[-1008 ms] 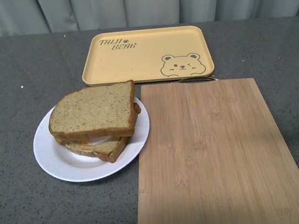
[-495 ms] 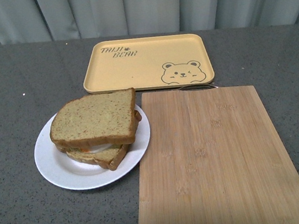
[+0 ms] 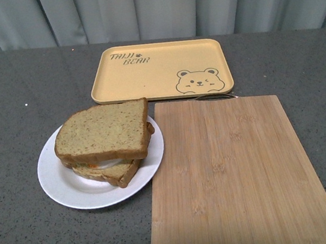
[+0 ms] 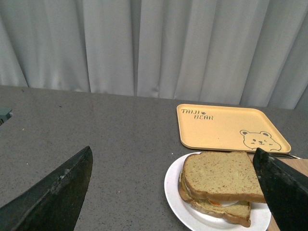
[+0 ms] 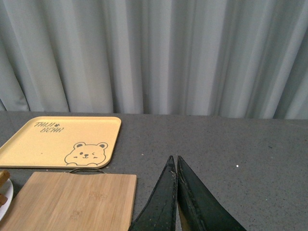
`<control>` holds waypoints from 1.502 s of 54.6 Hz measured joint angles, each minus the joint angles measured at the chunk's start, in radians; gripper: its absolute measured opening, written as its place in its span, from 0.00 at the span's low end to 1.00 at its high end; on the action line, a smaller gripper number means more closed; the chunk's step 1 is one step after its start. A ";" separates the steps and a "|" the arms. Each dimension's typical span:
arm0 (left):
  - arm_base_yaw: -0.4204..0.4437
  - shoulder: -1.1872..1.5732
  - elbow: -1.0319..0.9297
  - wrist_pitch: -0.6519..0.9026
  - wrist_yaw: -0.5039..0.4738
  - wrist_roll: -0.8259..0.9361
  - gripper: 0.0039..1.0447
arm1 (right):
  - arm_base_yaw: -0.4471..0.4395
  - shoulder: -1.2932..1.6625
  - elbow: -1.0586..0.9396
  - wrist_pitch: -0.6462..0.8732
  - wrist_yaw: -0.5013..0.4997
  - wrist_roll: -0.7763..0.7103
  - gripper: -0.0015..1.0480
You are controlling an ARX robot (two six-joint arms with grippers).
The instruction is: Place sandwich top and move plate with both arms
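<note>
Two slices sit stacked: the sandwich top [image 3: 104, 132] lies on the lower slice [image 3: 112, 173], a little askew, and both rest on the plate [image 3: 59, 179] on the counter [image 3: 5, 120]. The plate is against the left edge of the cutting board [image 3: 237, 172], with the yellow tray [image 3: 155, 68] behind it.

The bread looks soft and light, likely to dent or slide off if tipped. The plate looks stiff, smooth and probably slippery, so it is best gripped on the bare rim at opposite sides and kept level.

The left pincer [image 4: 172, 151] is spread wide above the counter, near the plate. It holds and touches nothing. The right pincer [image 5: 174, 161] is pressed together, tips meeting, and empty. It hangs over bare counter beside the board, well apart from the plate.
</note>
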 joint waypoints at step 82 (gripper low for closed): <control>0.000 0.000 0.000 0.000 0.000 0.000 0.94 | 0.000 -0.562 0.000 -0.554 -0.003 -0.002 0.63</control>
